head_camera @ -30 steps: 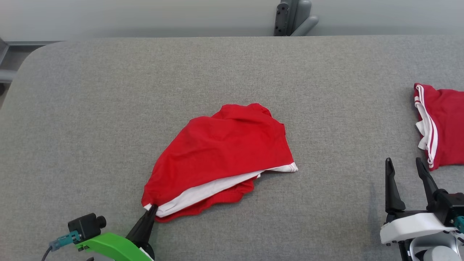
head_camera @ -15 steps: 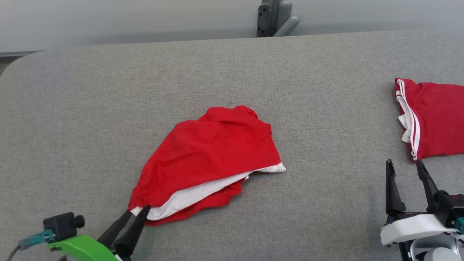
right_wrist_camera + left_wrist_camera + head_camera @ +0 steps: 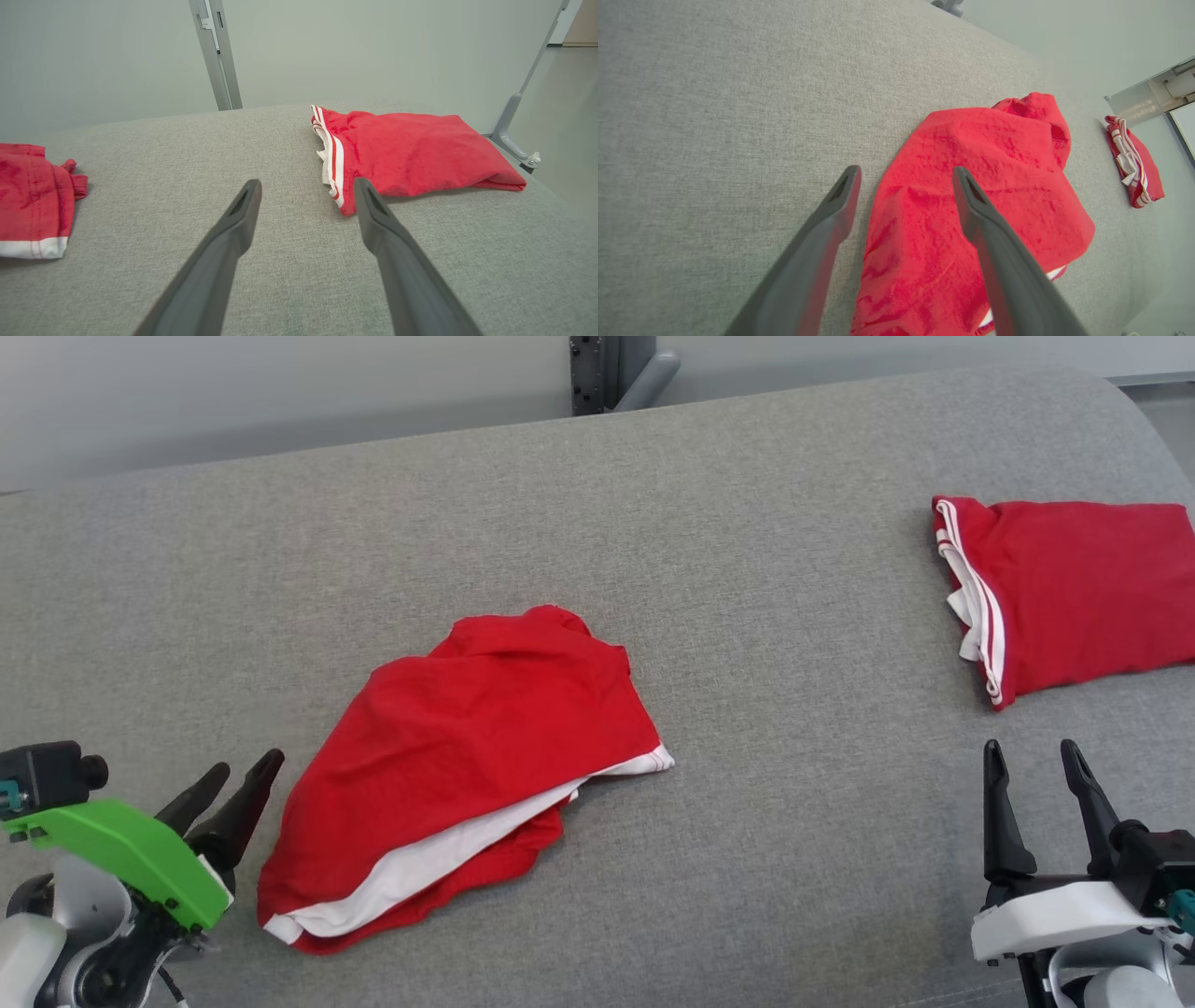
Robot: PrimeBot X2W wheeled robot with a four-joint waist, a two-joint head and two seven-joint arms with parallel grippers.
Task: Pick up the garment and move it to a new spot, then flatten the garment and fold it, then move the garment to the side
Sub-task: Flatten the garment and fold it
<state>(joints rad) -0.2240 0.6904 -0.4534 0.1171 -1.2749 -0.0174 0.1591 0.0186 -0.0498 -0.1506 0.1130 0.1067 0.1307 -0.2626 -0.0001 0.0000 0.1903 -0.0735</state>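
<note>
Our left claw [image 3: 248, 762] released at garment's [image 3: 485, 728] nine o'clock, right claw [image 3: 1029, 745] released, its wrist view adding a bracket [image 3: 513, 145]

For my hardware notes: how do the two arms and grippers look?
Left gripper: two long dark tapered fingers, bright green cover, small black camera with a teal plug, pale grey joint. Right gripper: same dark fingers, white cover, black block with a teal plug.

Crumpled red garment [image 3: 476, 747], white-trimmed, mid-table
</note>
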